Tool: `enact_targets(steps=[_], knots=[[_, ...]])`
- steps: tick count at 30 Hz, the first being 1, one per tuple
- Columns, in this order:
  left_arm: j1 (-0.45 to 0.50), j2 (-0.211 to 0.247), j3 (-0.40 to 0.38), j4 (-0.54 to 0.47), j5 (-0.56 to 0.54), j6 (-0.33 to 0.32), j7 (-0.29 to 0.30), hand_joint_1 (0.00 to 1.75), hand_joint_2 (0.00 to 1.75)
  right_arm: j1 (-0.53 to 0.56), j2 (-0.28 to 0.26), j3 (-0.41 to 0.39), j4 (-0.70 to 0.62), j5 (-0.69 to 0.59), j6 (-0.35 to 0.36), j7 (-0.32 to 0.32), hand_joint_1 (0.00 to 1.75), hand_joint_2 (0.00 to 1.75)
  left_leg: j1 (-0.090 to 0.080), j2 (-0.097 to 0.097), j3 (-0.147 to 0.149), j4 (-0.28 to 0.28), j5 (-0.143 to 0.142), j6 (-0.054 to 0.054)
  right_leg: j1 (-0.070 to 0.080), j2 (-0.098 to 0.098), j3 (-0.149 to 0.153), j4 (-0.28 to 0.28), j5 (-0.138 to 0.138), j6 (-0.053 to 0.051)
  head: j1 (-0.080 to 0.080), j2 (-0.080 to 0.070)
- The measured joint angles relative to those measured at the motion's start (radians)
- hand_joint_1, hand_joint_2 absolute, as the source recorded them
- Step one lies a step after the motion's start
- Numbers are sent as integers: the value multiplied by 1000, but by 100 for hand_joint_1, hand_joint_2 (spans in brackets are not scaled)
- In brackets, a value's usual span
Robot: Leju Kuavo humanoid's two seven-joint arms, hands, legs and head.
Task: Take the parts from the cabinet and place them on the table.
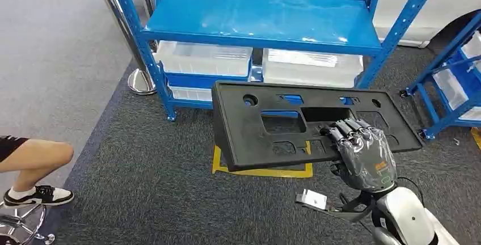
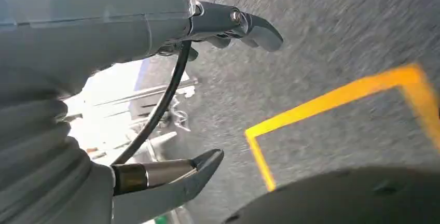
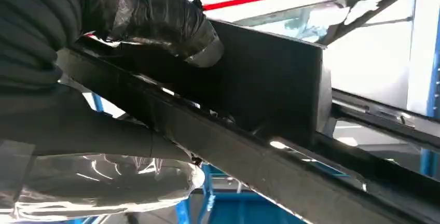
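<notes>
Our right hand, wrapped in a clear plastic cover, grips the wide flat black plastic panel with cut-out openings at its near edge, just right of the panel's middle. In the head view the fingers lie over the top face beside a rectangular opening, and most of the panel stretches away to the left of the hand and forward of it, held off the dark grey carpeted floor and tilted. In the right wrist view the covered thumb sits under the panel's edge while the fingers press on the other face, so the panel is clamped between them.

Beyond the right hand stands the blue metal shelving rack; its upper shelf is bare, and clear plastic bins sit on the lower level. Yellow tape lines on the floor show under the panel, just left of the hand. A second blue rack stands to the hand's right. Far to the left, a person's leg in a black-and-white sneaker rests by a stool base.

Our left hand hangs over the carpet, holding nothing, with its thumb and fingers spread apart; a yellow tape corner lies beyond it.
</notes>
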Motion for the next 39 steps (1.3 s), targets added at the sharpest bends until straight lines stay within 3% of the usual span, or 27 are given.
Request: enact_targets(steps=[1,2,3,5,6,8,12,13,15,16,17,19,20,21,22,23,26,27,29,31,32,33,34,36,37,38,39], knots=[[0,2,0,0,0,-3,0,0,175,2,0,-1,-1,3,2,0,175,175,2,0,-14,73,-35,-4,0,0,-16,4,12,1,0,0],[0,3,-1,0,0,-3,0,0,175,3,0,-1,-1,6,5,0,175,175,4,0,-21,132,-38,-8,0,0,-38,12,24,2,0,0],[0,5,-1,0,0,-4,-1,0,175,4,2,-1,-1,12,9,1,175,175,6,0,-11,151,-11,-11,-1,0,-60,20,33,4,0,0],[-1,11,-1,0,0,-7,-2,0,175,4,6,-1,-1,27,14,5,175,175,11,0,67,74,68,-14,-5,-1,-103,40,50,12,0,0],[-2,15,-1,0,0,-7,-2,0,175,4,9,-1,-1,34,15,8,175,175,12,0,128,-5,77,-14,-6,-1,-121,52,56,17,0,0],[-5,18,-1,0,0,-7,-2,0,175,4,12,-1,-2,38,16,11,175,175,5,-6,226,-169,9,-6,-4,-2,-143,71,68,29,1,0],[0,19,-3,0,-5,-12,-2,0,175,7,15,0,-1,38,16,13,175,175,7,-5,191,-172,49,28,-7,2,-153,54,107,55,0,0],[-5,19,-5,0,-7,-15,-7,0,175,9,16,0,-1,40,15,14,175,175,9,-2,182,-174,57,39,-10,6,-166,71,67,58,1,0],[-3,23,-5,0,-9,-23,-30,0,175,16,16,-2,-1,42,13,19,175,175,8,10,154,-174,81,51,-10,8,-196,187,-62,67,3,0],[-2,23,-5,0,-14,-29,-35,0,175,23,16,-3,-1,41,11,21,175,175,6,12,142,-174,90,53,-11,8,-212,263,-103,71,3,0],[-2,23,-8,0,-23,-34,-36,0,175,31,16,-4,-1,38,11,23,175,175,5,17,130,-172,99,53,-11,8,-224,326,-110,72,3,0],[0,23,-12,0,-27,-33,-38,0,175,43,15,-8,-1,33,11,26,175,175,3,33,109,-170,112,51,-11,7,-203,350,-54,72,3,0],[1,23,-13,0,-27,-29,-40,0,175,47,15,-12,-2,32,11,27,175,175,3,43,99,-167,118,48,-10,3,-153,288,-16,69,3,0],[3,23,-13,0,-27,-25,-41,0,175,48,15,-15,-2,32,11,29,175,175,2,50,95,-166,122,44,-9,-10,-87,196,-2,65,3,0],[3,23,-13,0,-27,-23,-41,0,175,49,15,-18,-5,32,11,30,175,175,1,60,95,-164,124,40,-3,-56,-14,93,-15,57,3,0],[4,22,-13,0,-27,-22,-42,0,175,47,15,-20,-7,32,11,30,175,175,-3,68,93,-162,127,36,12,-81,21,31,-42,50,3,0],[3,23,-14,0,-27,-21,-43,0,175,52,14,-26,-11,32,10,31,175,175,-2,106,97,-167,139,17,16,-47,11,15,-40,30,2,0],[3,22,-14,0,-27,-21,-44,0,175,56,14,-28,-12,32,10,31,175,175,-5,107,95,-165,135,12,6,-36,14,4,-30,19,2,0],[4,23,-14,0,-25,-22,-47,0,175,60,14,-30,-15,32,11,31,175,175,4,31,71,-100,72,0,2,-18,5,1,-18,7,1,0],[7,23,-14,0,-23,-22,-48,0,175,65,14,-30,-18,32,14,31,175,175,5,8,11,58,-16,-5,3,3,-7,5,-11,1,0,0],[9,23,-14,0,-21,-22,-50,0,175,67,14,-30,-18,33,16,31,175,175,5,7,-17,132,-41,-6,5,18,-14,10,-10,0,1,0],[11,23,-14,0,-19,-21,-51,0,175,67,16,-30,-18,37,22,31,175,175,5,7,-22,154,-35,-6,5,30,-19,15,-9,0,1,0],[11,23,-14,0,-14,-21,-53,0,175,66,19,-30,-18,39,29,29,175,175,5,6,-4,127,-8,-4,5,43,-23,22,-9,1,1,0],[11,26,-12,0,-1,-21,-55,0,175,55,38,-27,-17,54,40,24,175,175,5,-8,80,-28,78,3,6,70,-27,33,-11,2,1,0],[10,29,-9,0,10,-25,-55,0,175,44,55,-23,-13,64,43,22,175,175,4,-42,118,-111,102,11,4,81,-31,39,-13,4,1,0],[13,37,-2,0,23,-31,-50,0,175,27,75,-14,-5,74,45,23,175,175,9,-90,138,-127,89,17,7,94,-45,46,-12,9,3,0],[11,34,4,0,28,-37,-49,0,175,16,89,-3,2,77,50,22,175,175,9,-85,137,-139,92,13,1,105,-50,47,-8,15,0,0]])
